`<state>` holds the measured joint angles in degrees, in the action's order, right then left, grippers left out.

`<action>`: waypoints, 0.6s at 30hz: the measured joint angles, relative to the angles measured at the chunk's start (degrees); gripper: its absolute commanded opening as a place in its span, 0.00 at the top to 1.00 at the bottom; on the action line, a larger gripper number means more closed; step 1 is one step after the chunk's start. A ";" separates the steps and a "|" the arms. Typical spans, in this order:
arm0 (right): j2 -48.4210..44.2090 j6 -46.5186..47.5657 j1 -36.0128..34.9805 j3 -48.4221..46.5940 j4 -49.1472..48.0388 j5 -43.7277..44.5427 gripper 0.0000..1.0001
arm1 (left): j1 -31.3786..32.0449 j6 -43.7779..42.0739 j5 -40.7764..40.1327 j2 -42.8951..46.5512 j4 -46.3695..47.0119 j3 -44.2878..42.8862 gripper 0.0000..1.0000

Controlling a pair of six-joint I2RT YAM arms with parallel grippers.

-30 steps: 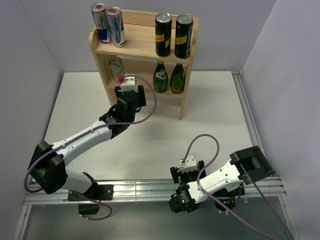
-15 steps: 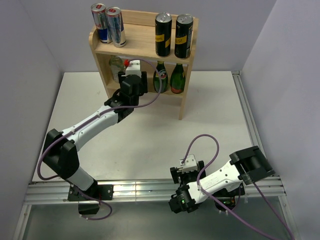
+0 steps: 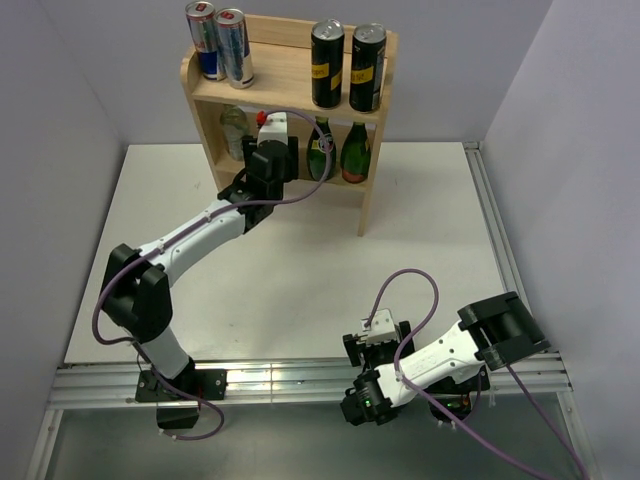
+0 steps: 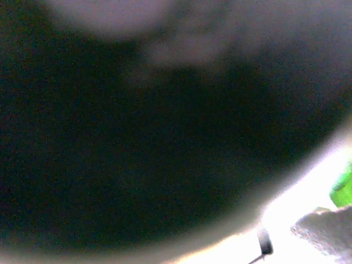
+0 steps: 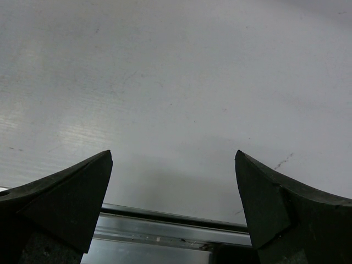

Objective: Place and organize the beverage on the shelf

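The light-wood shelf (image 3: pixel 290 95) stands at the back of the white table. Two silver-blue cans (image 3: pixel 218 42) and two black-and-yellow cans (image 3: pixel 345 65) stand on its top tier. On the lower tier a clear bottle (image 3: pixel 233 125) is at the left and two green bottles (image 3: pixel 337 150) at the right. My left gripper (image 3: pixel 270 140) reaches into the lower tier between them, shut on a bottle whose red cap (image 3: pixel 262 117) shows above the wrist. A dark blur fills the left wrist view. My right gripper (image 5: pixel 174 165) hangs open over the table's near edge.
A metal rail (image 3: pixel 290 380) runs along the near edge below the right gripper (image 3: pixel 375 335). Grey walls close in the table on the left, back and right. A green shape (image 4: pixel 344 190) shows at the right edge of the left wrist view.
My left arm has stretched forward, carrying the red-capped bottle from in front of the shelf into its lower tier. The right arm has not moved.
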<state>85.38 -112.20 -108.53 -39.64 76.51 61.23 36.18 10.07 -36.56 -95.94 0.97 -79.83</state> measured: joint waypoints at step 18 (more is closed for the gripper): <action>-0.04 0.00 -0.09 0.57 0.00 -0.04 0.00 | -3.65 -0.11 0.37 -2.99 7.15 0.24 1.00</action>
<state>85.34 -112.20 -108.62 -39.07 76.51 61.19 32.53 9.96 -36.18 -98.94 8.12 -79.59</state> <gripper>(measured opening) 0.994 0.713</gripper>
